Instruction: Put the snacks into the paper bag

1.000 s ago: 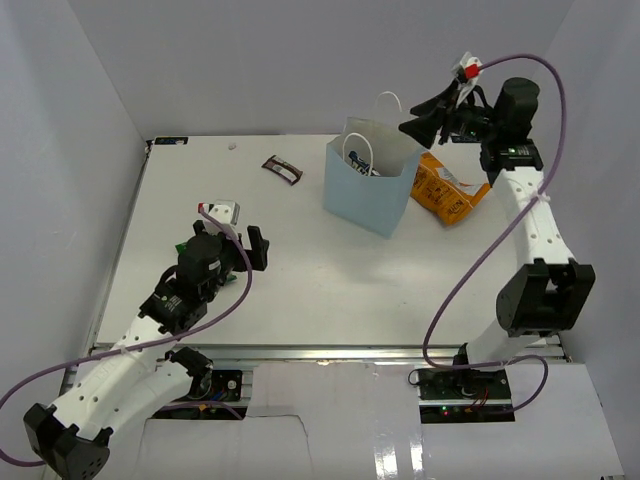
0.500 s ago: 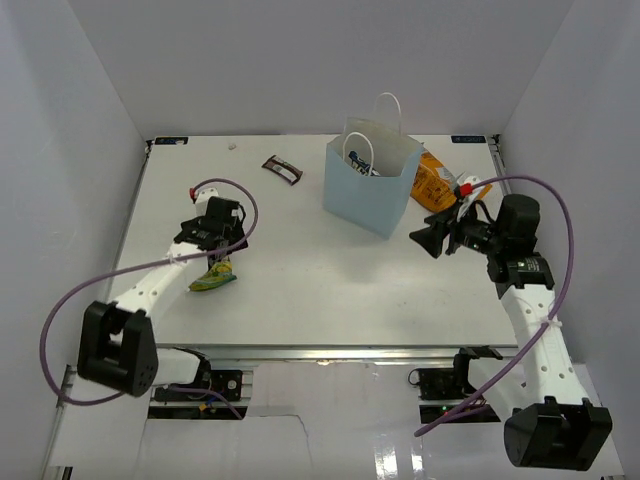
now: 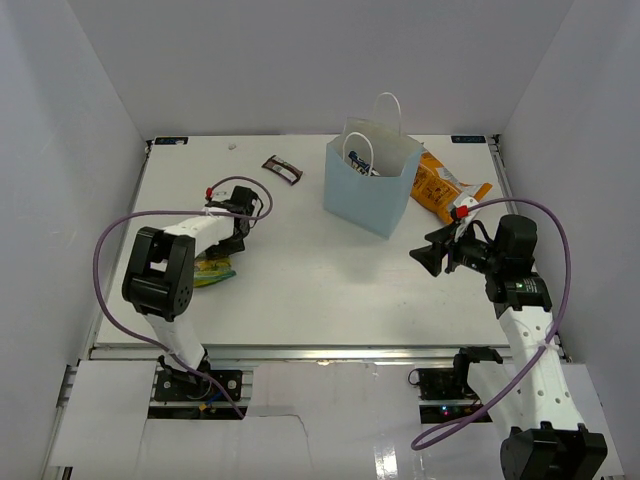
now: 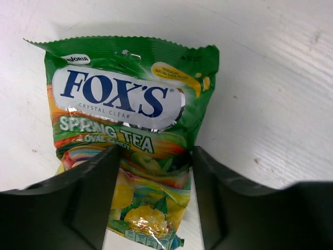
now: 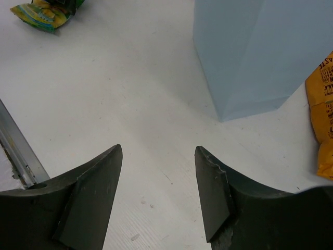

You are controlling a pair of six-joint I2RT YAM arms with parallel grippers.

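Observation:
The yellow-green snack packet (image 4: 130, 120) lies flat on the white table at the left (image 3: 212, 272). My left gripper (image 4: 156, 198) is down over it, open, one finger on each side of the packet's lower half and close against it. My right gripper (image 3: 425, 255) hovers open and empty over bare table, in front and to the right of the light-blue paper bag (image 3: 365, 190). That bag stands upright with a blue-white snack bag (image 3: 362, 160) showing inside it. A large orange bag (image 3: 440, 185) lies right of the paper bag. A dark brown bar (image 3: 282, 168) lies at the back.
The right wrist view shows the paper bag's wall (image 5: 255, 52) ahead, the orange bag (image 5: 322, 114) at the right edge and the yellow-green packet (image 5: 44, 13) far off at the top left. White walls enclose the table on three sides.
My left gripper reached out, came down over the yellow-green packet and narrowed around it. My right arm dropped from the paper bag's back right to well above the table at its right front.

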